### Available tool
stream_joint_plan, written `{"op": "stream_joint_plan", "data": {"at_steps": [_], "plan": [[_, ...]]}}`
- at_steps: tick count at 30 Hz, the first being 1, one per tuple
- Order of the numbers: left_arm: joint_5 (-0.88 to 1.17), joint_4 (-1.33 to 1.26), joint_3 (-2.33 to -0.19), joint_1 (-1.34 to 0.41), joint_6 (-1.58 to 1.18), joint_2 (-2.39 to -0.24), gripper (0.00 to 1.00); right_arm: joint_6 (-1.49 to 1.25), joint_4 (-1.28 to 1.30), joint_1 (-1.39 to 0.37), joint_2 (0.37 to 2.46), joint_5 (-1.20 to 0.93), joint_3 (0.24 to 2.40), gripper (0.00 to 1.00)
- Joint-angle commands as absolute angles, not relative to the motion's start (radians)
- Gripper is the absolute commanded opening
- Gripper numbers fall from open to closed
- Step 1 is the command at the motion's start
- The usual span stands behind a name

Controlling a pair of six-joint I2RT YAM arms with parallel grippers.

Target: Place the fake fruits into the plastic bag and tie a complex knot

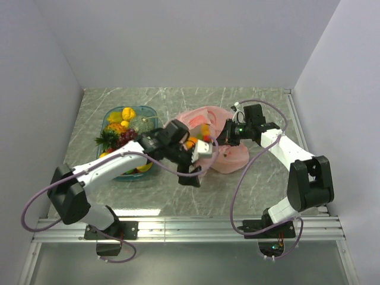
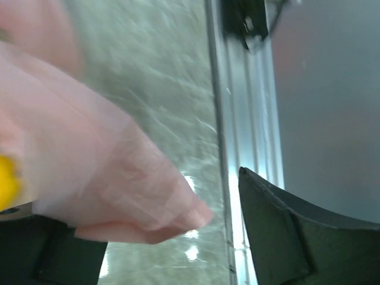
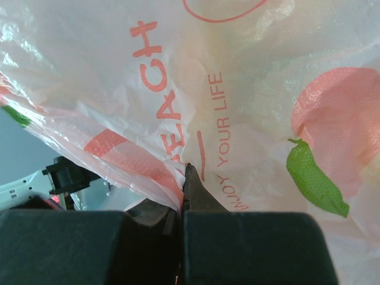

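A: The right gripper (image 3: 183, 178)?
B: Pressed together, pinching the bag (image 1: 228, 155) edge.
A: The left gripper (image 2: 142, 202)?
B: Spread wide, bag film between its jaws. Bag lies on the bench (image 1: 178, 196) beside the tray (image 1: 148, 113); fruits (image 1: 122, 127) in it

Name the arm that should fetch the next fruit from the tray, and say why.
Left. The left gripper is open and nearer the tray; the right gripper is shut on the bag, on the far side from the tray.
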State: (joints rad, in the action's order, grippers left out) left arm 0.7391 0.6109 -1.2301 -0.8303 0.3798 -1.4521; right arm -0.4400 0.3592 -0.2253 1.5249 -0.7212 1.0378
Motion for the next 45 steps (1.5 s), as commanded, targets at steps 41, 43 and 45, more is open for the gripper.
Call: {"op": "stream_joint_plan", "data": {"at_steps": [41,43,45], "plan": [[0.016,0.885,-1.085,-0.543,0.268,-0.873,0.99,-0.318,0.403,-0.232,1.466,-0.706,1.035,0.00],[-0.047,0.974,-1.092,-0.496,0.282,-0.867,0.99,-0.314,0.414,-0.232,1.471,-0.704,1.042,0.00],[-0.093,1.021,-1.085,-0.476,0.281,-0.853,0.99,-0.314,0.422,-0.235,1.474,-0.701,1.049,0.00]]}}
